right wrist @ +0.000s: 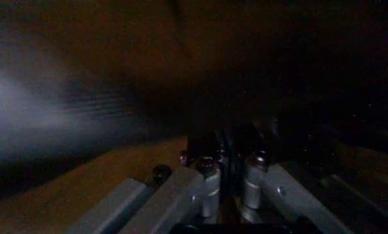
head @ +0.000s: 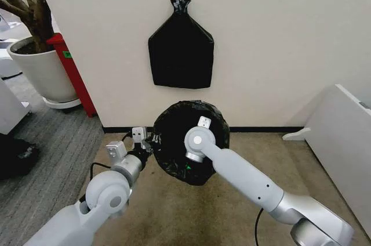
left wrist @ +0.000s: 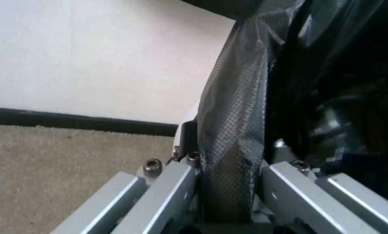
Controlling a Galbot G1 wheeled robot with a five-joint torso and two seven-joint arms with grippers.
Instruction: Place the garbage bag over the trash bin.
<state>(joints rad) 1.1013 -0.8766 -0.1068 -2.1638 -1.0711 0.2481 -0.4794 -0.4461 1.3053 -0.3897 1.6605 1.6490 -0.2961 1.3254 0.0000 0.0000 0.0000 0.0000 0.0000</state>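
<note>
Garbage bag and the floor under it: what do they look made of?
Garbage bag: looks like thin black plastic film, glossy and crinkled; in the left wrist view the strip between the left gripper fingers shows a fine embossed dot texture and goes greyish where stretched. Floor: probably short-pile carpet, matte beige, speckled.

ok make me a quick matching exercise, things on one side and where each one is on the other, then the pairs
Things
1. garbage bag
2. black bundle
3. plant pot
4. left gripper

Places
A. hanging from a hook on the wall
B. on the floor at the far left of the head view
C. clamped on a fold of black plastic
D. on the floor under the bundle, by the wall

Pairs: 1-D, 2-A, 3-B, 4-C
</note>
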